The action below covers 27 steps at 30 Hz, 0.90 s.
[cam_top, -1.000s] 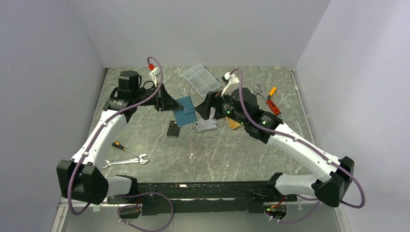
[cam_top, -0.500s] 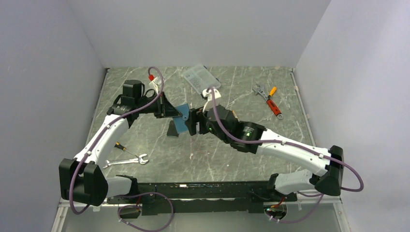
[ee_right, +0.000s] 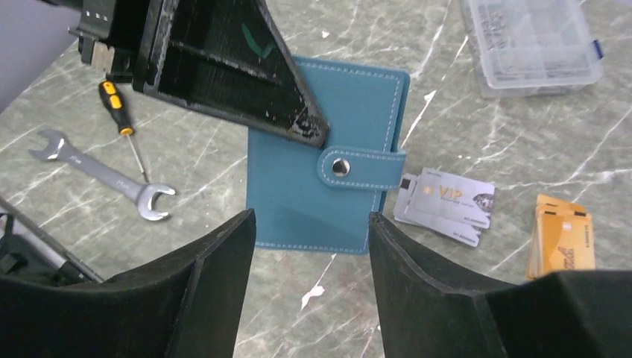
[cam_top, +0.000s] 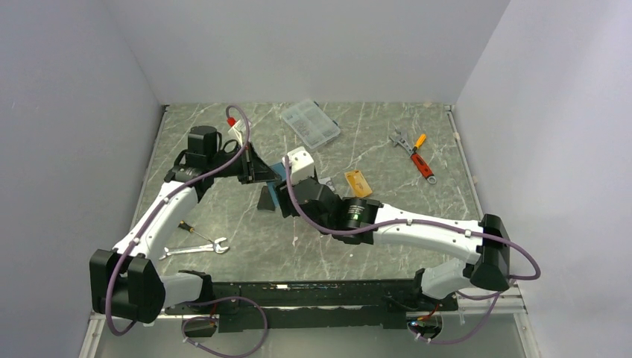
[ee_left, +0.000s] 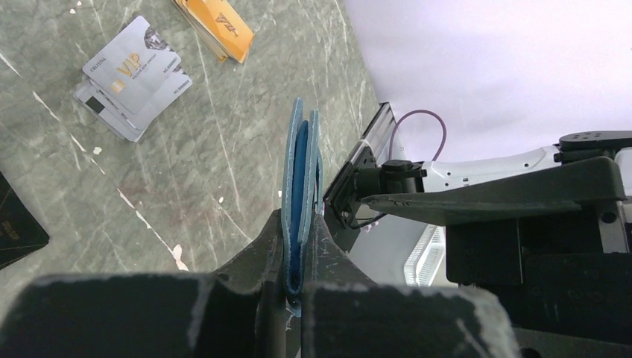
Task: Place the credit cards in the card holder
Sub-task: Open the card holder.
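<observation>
Right arm swung left across the counter (cam_top: pixel 373 142) since the earlier view, leaving the orange card stack uncovered. Right gripper (ee_right: pixel 309 224) faced the card holder (ee_right: pixel 328 127), its jaws apart and clamping nothing. Left gripper (ee_left: pixel 300 231) had its jaws clamped on one edge of the single teal card holder, held off the counter with the snap tab fastened. The credit cards lay on the counter in two stacks, just beside each other: one silver-grey stack (ee_right: pixel 447 203) of at least two cards, and one orange stack (ee_right: pixel 564 242), count not discernible. Also noted: one compartment box (ee_right: pixel 533 45), two wrenches (ee_right: pixel 97 175), one screwdriver (ee_right: pixel 119 112).
</observation>
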Motion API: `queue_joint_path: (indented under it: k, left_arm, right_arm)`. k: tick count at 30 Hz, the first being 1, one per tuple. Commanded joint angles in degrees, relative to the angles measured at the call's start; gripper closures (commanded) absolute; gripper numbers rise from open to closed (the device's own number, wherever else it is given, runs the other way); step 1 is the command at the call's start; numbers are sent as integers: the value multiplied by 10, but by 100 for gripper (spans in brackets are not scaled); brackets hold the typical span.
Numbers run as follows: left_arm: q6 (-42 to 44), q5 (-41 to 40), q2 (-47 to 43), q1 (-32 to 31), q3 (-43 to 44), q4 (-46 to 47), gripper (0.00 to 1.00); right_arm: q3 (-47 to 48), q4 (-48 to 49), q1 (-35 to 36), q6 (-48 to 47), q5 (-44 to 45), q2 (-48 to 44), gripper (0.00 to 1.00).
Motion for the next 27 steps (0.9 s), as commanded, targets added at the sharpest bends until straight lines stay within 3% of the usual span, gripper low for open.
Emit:
queue_joint_path:
  k: [1,7,18,27]
  left_arm:
    - [-24,19,-21,0,-6,31,100]
    - [-36,30,-32,0,-7,40,100]
    - [-52,43,-36,-1,-11,52,100]
    - [-64,58,-44,-4,-16,66,100]
  right_arm:
    - [44,40,5,-60,57,18,42]
    - [51,41,5,-73,55,40,57]
    - [51,43,4,-76,46,55,55]
    - [49,48,-16,-54,81,73,75]
